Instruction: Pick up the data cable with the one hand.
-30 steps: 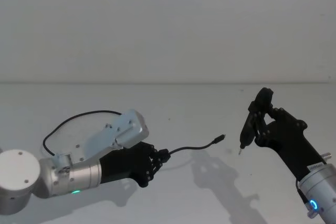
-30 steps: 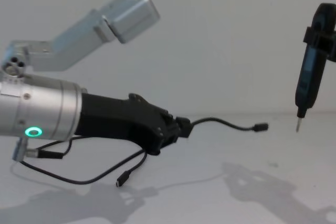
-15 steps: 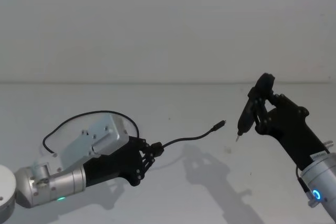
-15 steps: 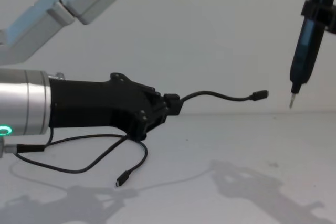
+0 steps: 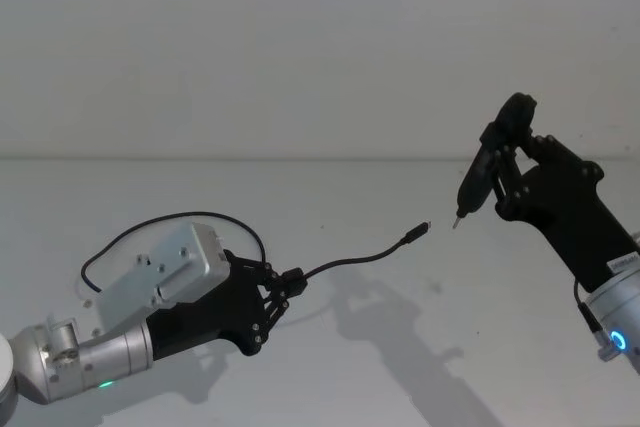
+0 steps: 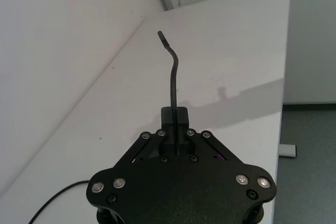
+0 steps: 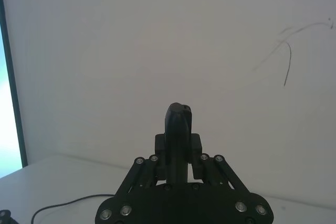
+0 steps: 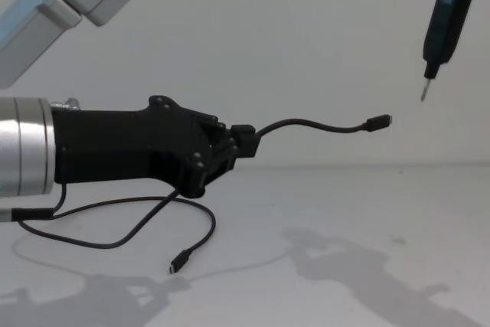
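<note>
- Data cable (image 5: 352,261) held above the surface (image 5: 420,367), one end pinched in the closed fingers of the left hand (image 5: 287,279); its plug juts rightward and the rest trails down.
- Right hand (image 5: 503,169), raised, clamps a black tool (image 5: 472,185) whose tip is near that plug.

A white table (image 5: 330,377) stands against a plain white wall (image 5: 300,47); past its edge lies a grey floor (image 6: 315,192).
</note>
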